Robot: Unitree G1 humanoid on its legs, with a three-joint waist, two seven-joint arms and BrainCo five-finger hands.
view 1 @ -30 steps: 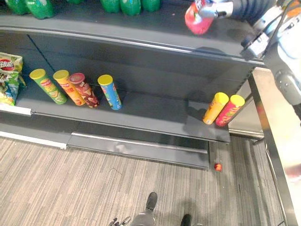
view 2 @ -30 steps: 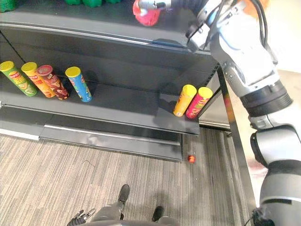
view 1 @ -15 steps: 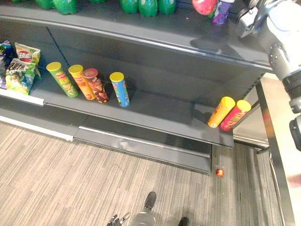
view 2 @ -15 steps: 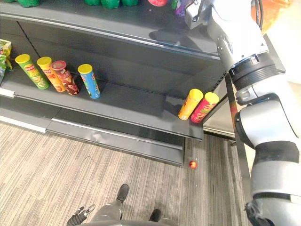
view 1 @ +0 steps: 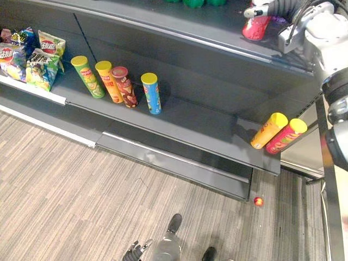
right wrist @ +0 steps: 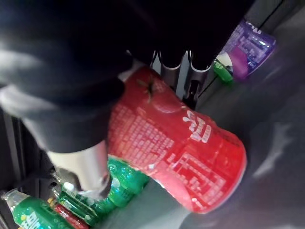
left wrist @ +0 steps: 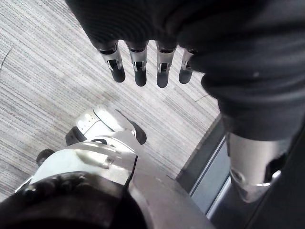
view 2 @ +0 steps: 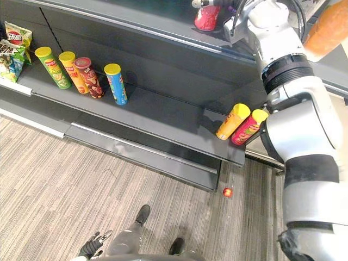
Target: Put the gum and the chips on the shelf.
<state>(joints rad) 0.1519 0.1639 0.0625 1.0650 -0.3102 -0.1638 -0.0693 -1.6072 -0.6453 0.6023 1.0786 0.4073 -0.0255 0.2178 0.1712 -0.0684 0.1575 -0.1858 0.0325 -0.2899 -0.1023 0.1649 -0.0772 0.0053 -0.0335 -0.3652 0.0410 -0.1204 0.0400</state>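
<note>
- Right robot hand [right wrist: 82, 163] is clamped round the red gum tub [right wrist: 177, 149].
- Seat its base flat on the upper shelf [view 1: 202, 23] (clear of the purple bottle [right wrist: 249, 46]) before releasing.

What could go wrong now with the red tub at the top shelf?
The right hand grips the red tub close beside the purple container and green bottles, so it may knock them. Released while tilted, the tub could tip and roll off the top shelf.
</note>
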